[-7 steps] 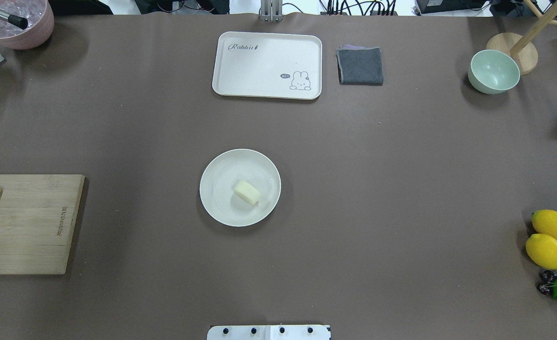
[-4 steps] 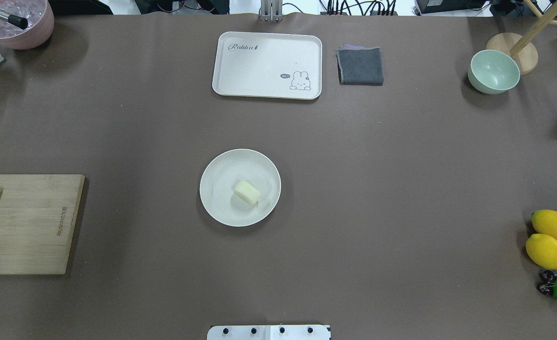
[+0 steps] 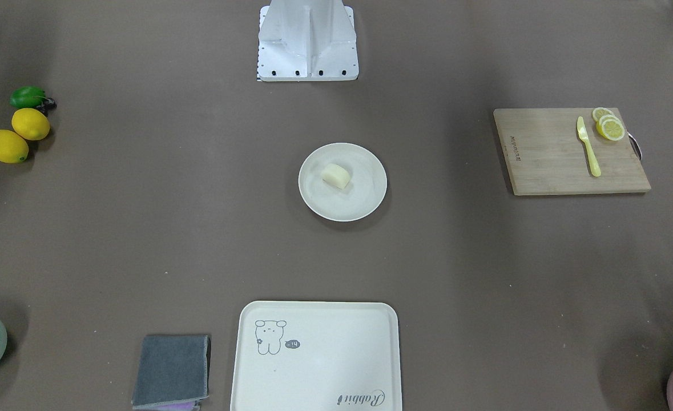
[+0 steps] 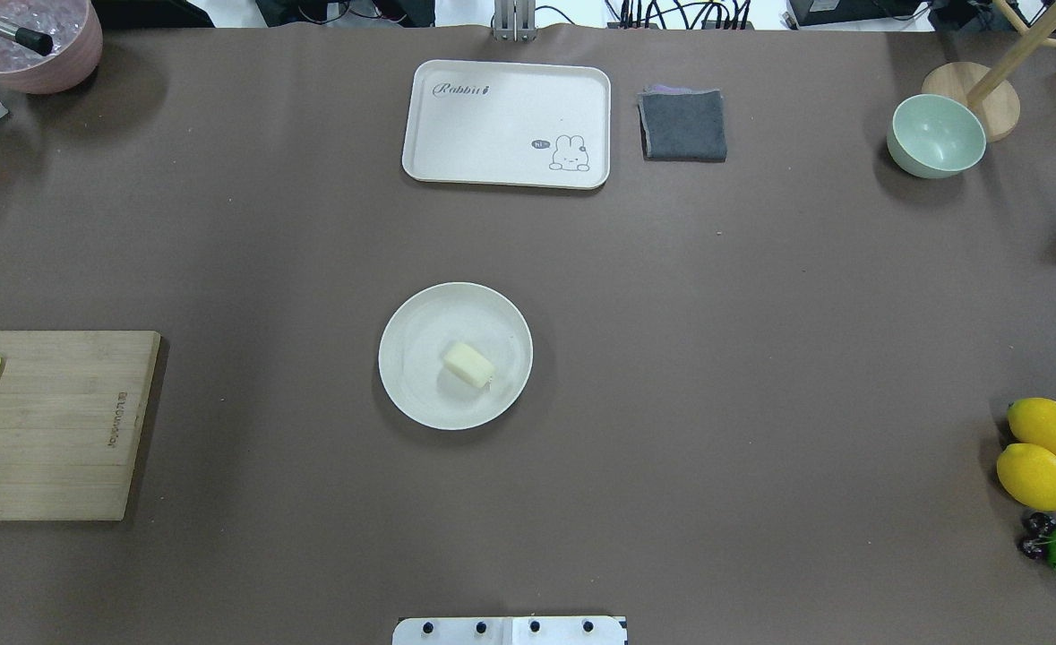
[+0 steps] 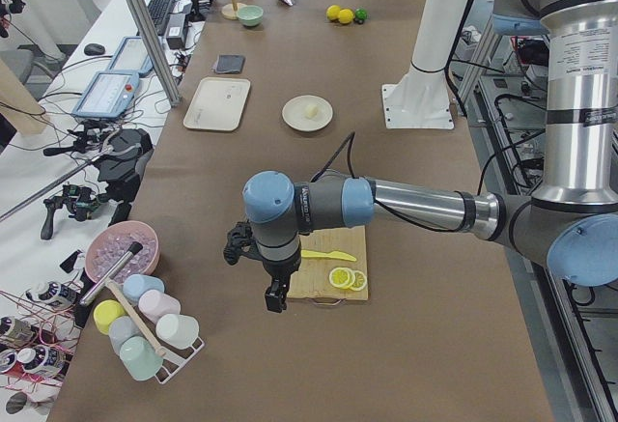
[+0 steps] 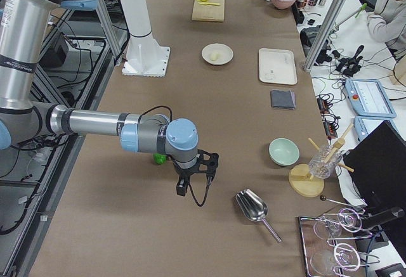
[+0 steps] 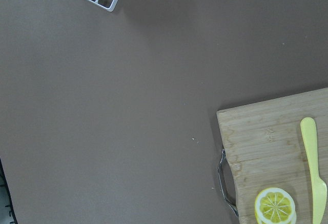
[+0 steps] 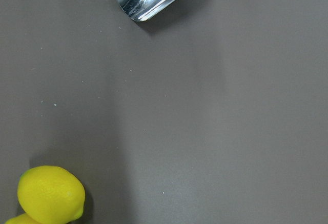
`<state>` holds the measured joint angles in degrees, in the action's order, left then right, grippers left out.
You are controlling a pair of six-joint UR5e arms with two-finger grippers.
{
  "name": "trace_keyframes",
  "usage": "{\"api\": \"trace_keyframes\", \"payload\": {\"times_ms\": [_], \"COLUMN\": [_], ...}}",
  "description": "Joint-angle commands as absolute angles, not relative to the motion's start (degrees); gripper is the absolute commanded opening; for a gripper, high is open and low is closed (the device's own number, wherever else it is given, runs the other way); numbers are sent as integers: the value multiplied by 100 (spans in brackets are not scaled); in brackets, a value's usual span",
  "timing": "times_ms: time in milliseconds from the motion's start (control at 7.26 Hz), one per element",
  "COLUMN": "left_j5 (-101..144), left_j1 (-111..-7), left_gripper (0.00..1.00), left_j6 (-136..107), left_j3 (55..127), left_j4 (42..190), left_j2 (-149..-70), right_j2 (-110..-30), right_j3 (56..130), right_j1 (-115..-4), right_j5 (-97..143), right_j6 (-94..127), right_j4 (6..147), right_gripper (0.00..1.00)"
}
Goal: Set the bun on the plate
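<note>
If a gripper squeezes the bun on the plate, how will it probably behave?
The bun looks smooth and puffy, so it is probably soft and light; a firm squeeze may dent it. Being flat-sided, it might slide on the smooth plate if pushed.

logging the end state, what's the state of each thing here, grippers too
bun: lying on the plate, near its middle
plate: flat on the table, holding the bun
left gripper: hangs above the table beside the cutting board; open or shut, cannot tell
right gripper: hangs above the table; open or shut, cannot tell
cutting board: flat, bearing a knife and lemon slices
grey cloth: folded
green bowl: upright
metal scoop: lying down
</note>
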<state>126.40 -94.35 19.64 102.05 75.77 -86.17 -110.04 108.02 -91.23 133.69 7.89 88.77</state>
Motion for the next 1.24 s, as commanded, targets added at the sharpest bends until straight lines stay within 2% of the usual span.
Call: {"api": "trace_keyframes", "payload": {"times_ms": [0,1101], "left_j5": [12357,13087], "left_j1": [-9431,-9431], "left_gripper": [97,97], "left_j6": [1942,1925], "left_j3": [10213,10204], "left_j4": [7576,7576], "left_j2": [-8613,-8490], "right_j2": [-11004,-11004], "right_j3": [10802,10802], "right_j1": [-9123,-9123], "right_j5": [13368,13377], "right_j6": [782,791], "right_j4": [8877,8877], "right_gripper": [100,100]}}
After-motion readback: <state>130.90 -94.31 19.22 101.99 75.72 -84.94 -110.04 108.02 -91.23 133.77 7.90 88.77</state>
